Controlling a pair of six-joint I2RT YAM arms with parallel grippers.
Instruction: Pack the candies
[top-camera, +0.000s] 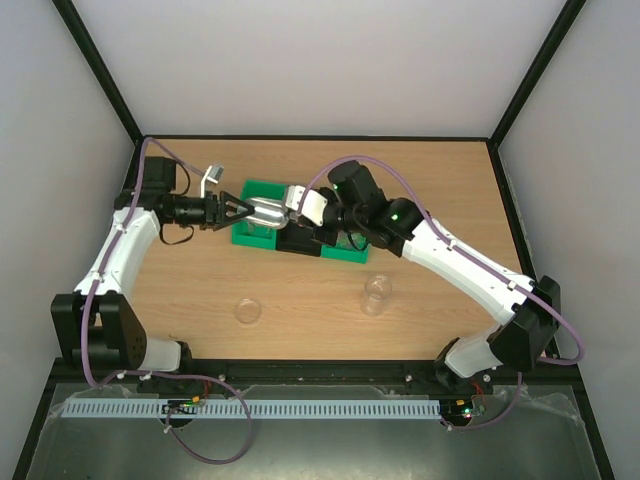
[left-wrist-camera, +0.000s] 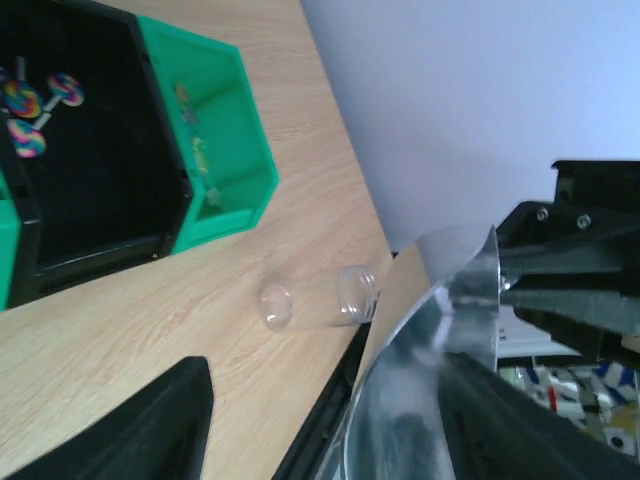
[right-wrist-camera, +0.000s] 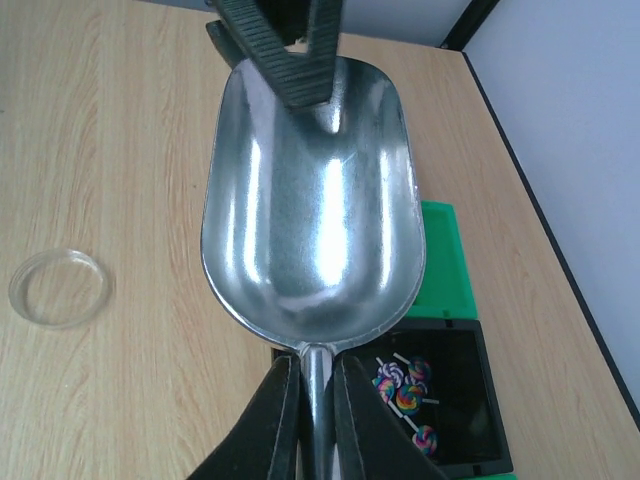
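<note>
A metal scoop (top-camera: 265, 212) hangs empty over the green bin (top-camera: 258, 190). My right gripper (right-wrist-camera: 318, 400) is shut on its handle, with the bare bowl (right-wrist-camera: 315, 190) in front of it. My left gripper (top-camera: 236, 210) is open, its jaws wide around the scoop's front end. One of its fingers (right-wrist-camera: 290, 50) reaches over the far rim, and the bowl (left-wrist-camera: 420, 390) sits close to its right finger (left-wrist-camera: 540, 420). A few tiny coloured candies (left-wrist-camera: 197, 150) lie in a green compartment, blurred. A clear jar (top-camera: 376, 293) stands open on the table, and its lid (top-camera: 248, 311) lies to the left of it.
A black compartment (right-wrist-camera: 455, 400) in the bin holds several swirl lollipops (right-wrist-camera: 405, 385), which also show in the left wrist view (left-wrist-camera: 30, 110). The jar (left-wrist-camera: 357, 293) and the lid (left-wrist-camera: 275, 305) lie near the table's front edge. The lid (right-wrist-camera: 57, 288) also shows in the right wrist view.
</note>
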